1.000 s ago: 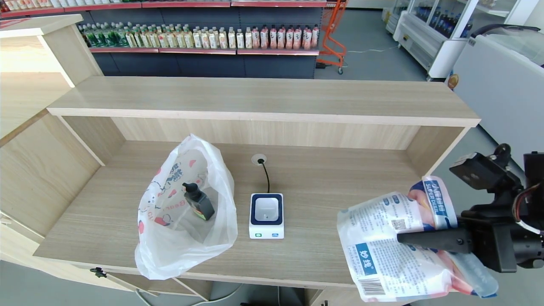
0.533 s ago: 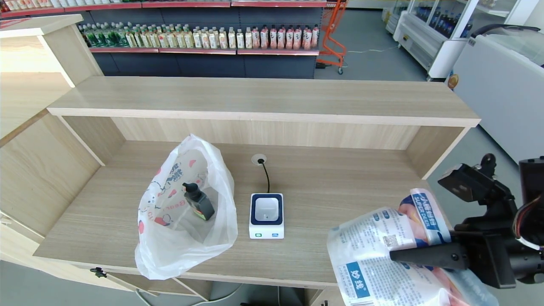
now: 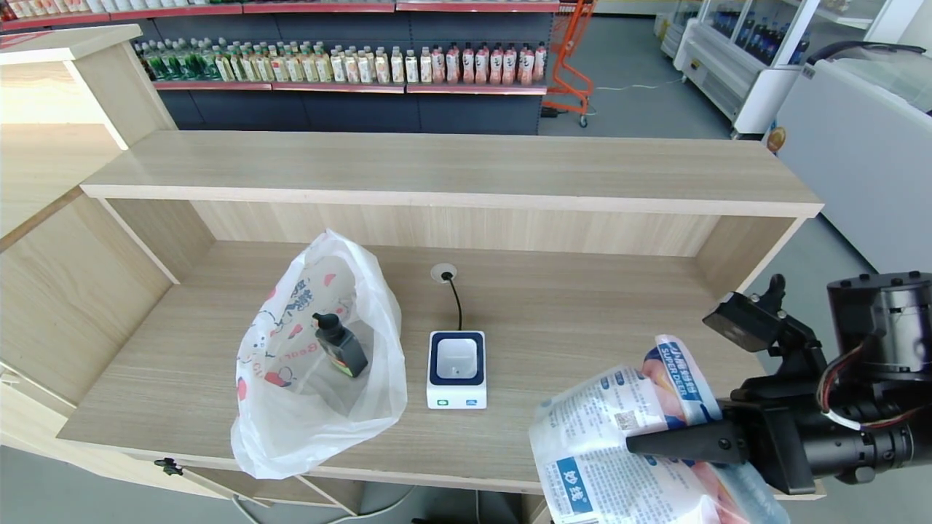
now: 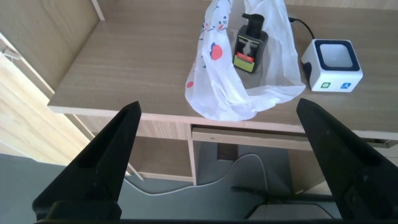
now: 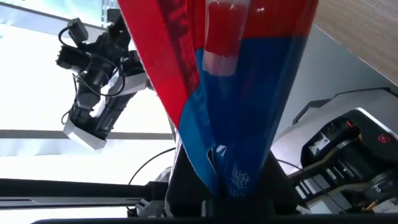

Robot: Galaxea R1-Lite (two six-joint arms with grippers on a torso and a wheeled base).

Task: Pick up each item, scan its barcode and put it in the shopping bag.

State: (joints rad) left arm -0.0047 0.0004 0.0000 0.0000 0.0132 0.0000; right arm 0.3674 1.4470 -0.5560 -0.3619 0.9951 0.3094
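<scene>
— Fingers [image 4: 106, 163] of the left gripper [image 4: 217, 107]: how do they stand?

— Spread wide, with nothing between them. That gripper hangs out past the front edge of the counter [image 3: 582, 320], towards the front left corner.

— What lies on the counter itself?

— On the left half is the bag [image 3: 313, 415], its mouth open and its bottom reaching the front edge. A dark pump bottle [image 3: 340, 346] sits inside it. Just right of the bag, and apart from it, the scanner [image 3: 456, 369] stands about midway along the counter, nearer the front edge than the back. Its cable [image 3: 457, 302] runs back to a hole [image 3: 444, 274] near the rear wall.

— And the pouch?

— The pouch [image 3: 619, 444] is at the front right corner, held in the air and hanging out over the front edge, well to the right of the scanner. The right gripper [image 3: 655, 442] has it.

— How firm is that hold?

— Tight. One black finger lies across the printed face in the head view. In the right wrist view the red and blue end of the pouch is pinched hard between the two fingers.
</scene>
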